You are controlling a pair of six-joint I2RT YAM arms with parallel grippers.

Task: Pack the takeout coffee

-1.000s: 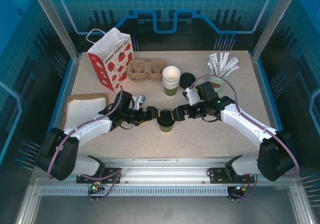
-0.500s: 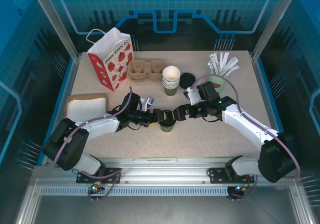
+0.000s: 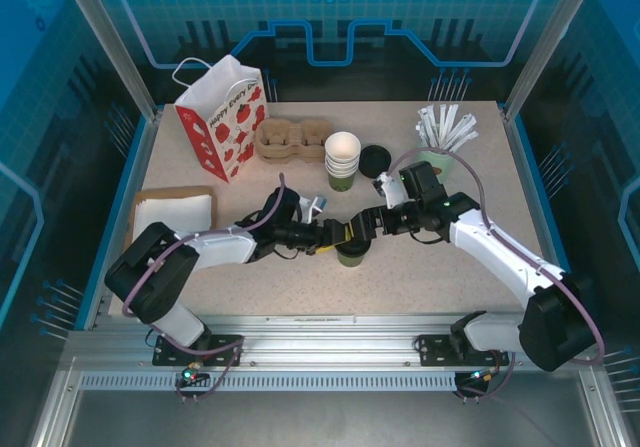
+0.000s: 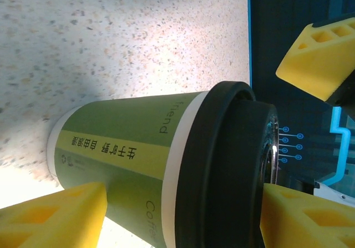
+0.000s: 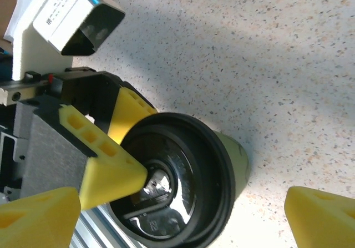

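The takeout coffee [image 3: 352, 253], an olive-green cup with a black lid [image 5: 172, 187], stands upright on the table near the front, between both grippers. My left gripper [image 3: 338, 239] reaches it from the left and is shut on it. One yellow finger [image 4: 305, 217] lies on top of the lid and the other [image 4: 52, 217] rests against the lower wall of the cup [image 4: 127, 148]. My right gripper [image 5: 177, 220] comes in from the right and hangs open, its fingers wide on either side of the cup without touching it.
At the back stand a strawberry-print paper bag [image 3: 222, 115], a cardboard cup carrier [image 3: 290, 139], a stack of lidless cups [image 3: 342, 159], a loose black lid [image 3: 375, 157] and a holder of white sticks [image 3: 440, 132]. A brown tray of white napkins [image 3: 172, 212] lies at the left.
My left gripper has moved right and narrowed its jaws onto the cup. The cup has shifted a little to the right. My right gripper has backed off slightly, still open.
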